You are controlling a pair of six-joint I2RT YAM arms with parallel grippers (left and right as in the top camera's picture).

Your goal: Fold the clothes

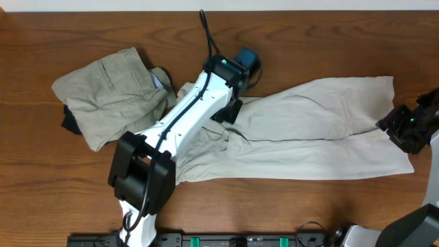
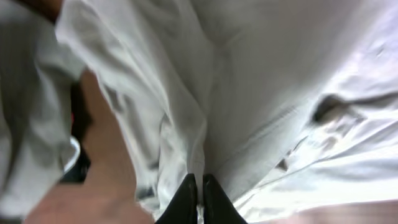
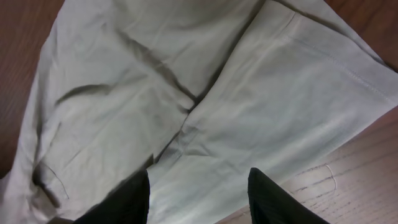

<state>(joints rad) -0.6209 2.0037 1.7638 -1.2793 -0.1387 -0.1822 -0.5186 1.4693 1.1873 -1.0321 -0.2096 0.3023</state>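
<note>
Item, left arm (image 1: 185,116): stretched forward from its base, wrist tipped down, my left claw (image 2: 199,198) closed to a pinch on a raised ridge of the pale cream garment (image 1: 309,130) (trousers, by the cut), with the khaki-tan garment (image 1: 110,96) bunched off to its left. Item, right arm (image 1: 422,223): held low, my right claw (image 3: 199,199) standing half apart and gripping nothing, the cream cloth's hemmed leg end spread beneath and ahead of its fingers.

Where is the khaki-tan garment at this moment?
In the overhead view the khaki-tan garment lies bunched at the upper left of the table, beside the left end of the spread pale cream garment.
</note>
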